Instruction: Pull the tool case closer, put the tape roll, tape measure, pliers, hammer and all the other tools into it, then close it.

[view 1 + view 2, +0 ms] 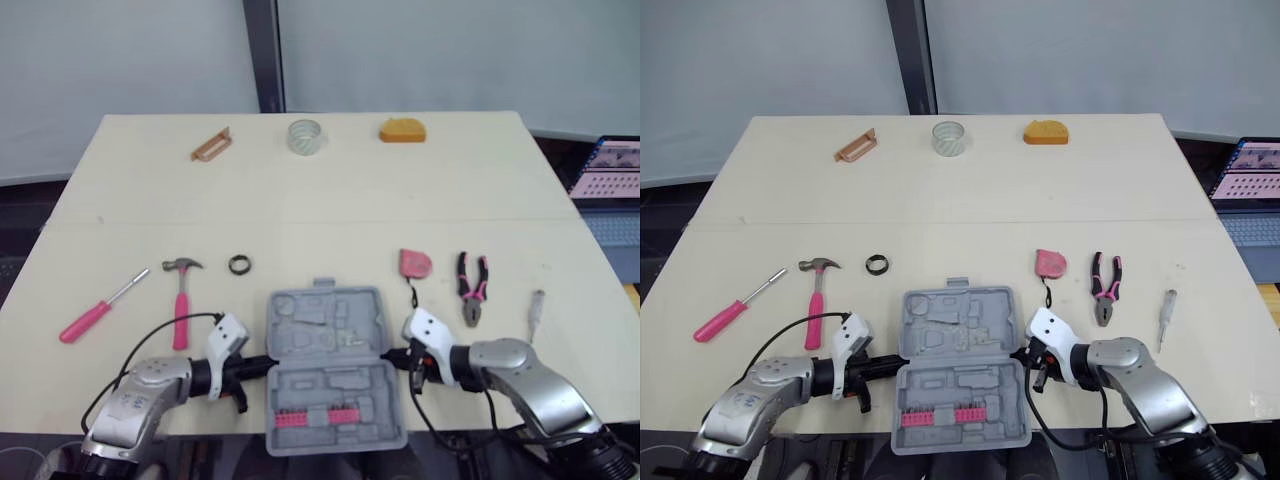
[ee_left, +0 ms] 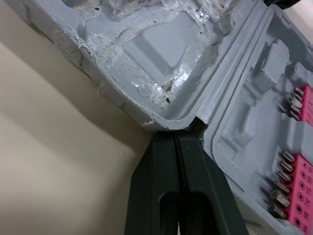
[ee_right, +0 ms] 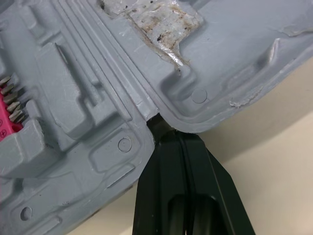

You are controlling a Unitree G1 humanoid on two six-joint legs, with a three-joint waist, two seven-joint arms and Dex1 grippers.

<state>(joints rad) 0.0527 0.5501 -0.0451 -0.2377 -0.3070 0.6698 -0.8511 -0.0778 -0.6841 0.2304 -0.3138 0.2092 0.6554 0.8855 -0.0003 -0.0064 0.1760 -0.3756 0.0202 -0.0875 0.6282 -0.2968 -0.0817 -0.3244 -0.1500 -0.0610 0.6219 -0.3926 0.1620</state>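
Note:
The grey tool case point(image 1: 330, 345) lies open at the table's front middle, with a pink bit strip point(image 1: 316, 417) in its near half. My left gripper point(image 1: 258, 368) is shut, its tips pressed into the hinge notch on the case's left side point(image 2: 178, 134). My right gripper point(image 1: 392, 357) is shut too, its tips in the hinge notch on the right side point(image 3: 164, 129). Left of the case lie a pink hammer point(image 1: 181, 300), a pink screwdriver point(image 1: 100, 308) and a small black tape roll point(image 1: 239, 265). Right of it lie a pink tape measure point(image 1: 415, 263), pliers point(image 1: 472, 288) and a thin tester screwdriver point(image 1: 536, 305).
Along the far edge of the table sit a copper-coloured clip point(image 1: 211, 144), a clear cup and an orange block point(image 1: 402, 130). A laptop point(image 1: 610, 170) stands beyond the table's right edge. The case's near half reaches the front edge.

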